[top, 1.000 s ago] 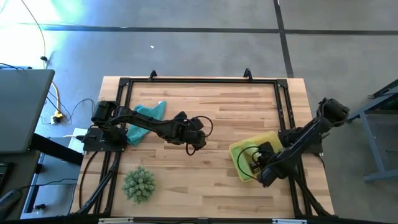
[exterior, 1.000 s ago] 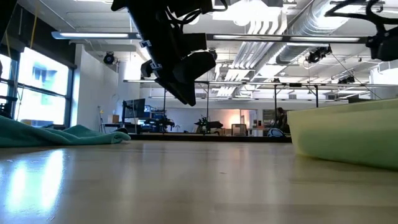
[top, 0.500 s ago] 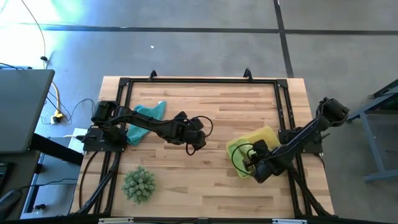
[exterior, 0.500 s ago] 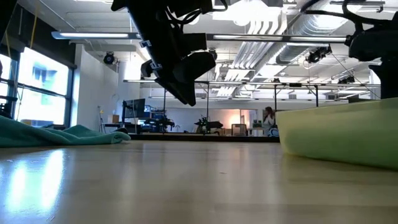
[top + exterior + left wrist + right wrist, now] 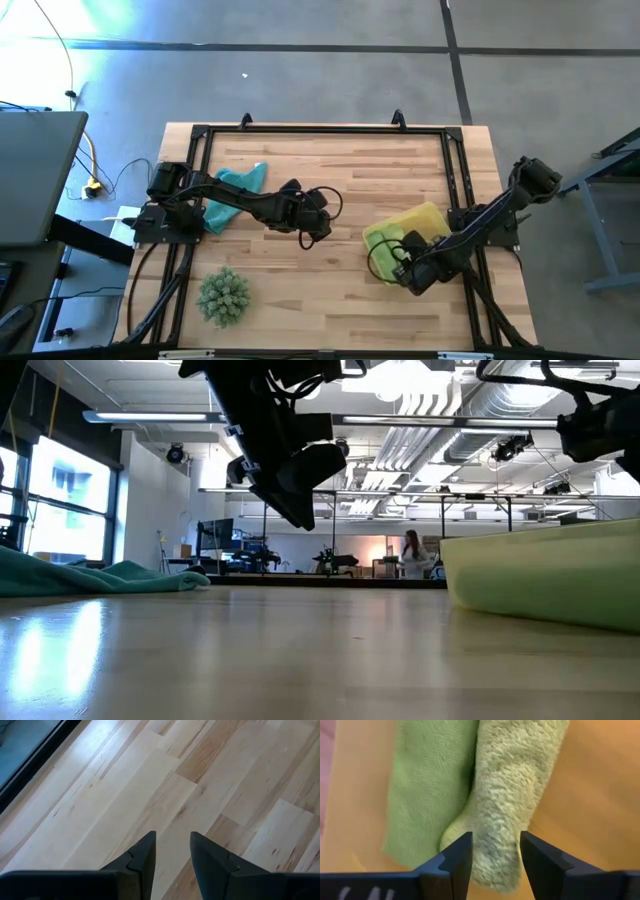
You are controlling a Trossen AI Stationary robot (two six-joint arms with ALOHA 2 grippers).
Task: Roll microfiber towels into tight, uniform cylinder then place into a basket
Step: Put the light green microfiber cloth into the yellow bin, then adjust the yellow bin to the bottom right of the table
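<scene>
**A:** Where do the towels stand?

**B:** Two are in the basket (image 5: 432, 217), the yellow bin on the right side of the counter (image 5: 330, 180). In the right wrist view a bright green towel (image 5: 427, 790) lies alongside a pale yellow-green towel (image 5: 512, 795), touching along their length. The pale one looks roughly rolled; the green one looks flatter. The teal towel (image 5: 232, 190) is loose and crumpled at the far left of the counter, partly under the left arm.

**A:** And the arms?

**B:** The right end effector (image 5: 492, 857) is over the near part of the basket, fingers moderately spread and holding nothing; the end of the pale towel shows between them. The left end effector (image 5: 171, 852) hangs above bare wood near the counter's middle, well apart from the teal towel, fingers only narrowly parted and empty.

**A:** How would you expect the cloth to handle?

**B:** Light, soft and limp, I'd judge. The pile is fluffy, so it should grip well against the fingers but compress a lot, and a roll may loosen if held at one end only. I'd take a rolled one across its middle, squeezing the whole bundle. For the teal one, an edge or corner is the sensible hold, to spread it flat before rolling.

**A:** Anything else about?

**B:** A spiky green plant-like ball (image 5: 222, 294) sits near the left front corner, clear of everything.
</scene>
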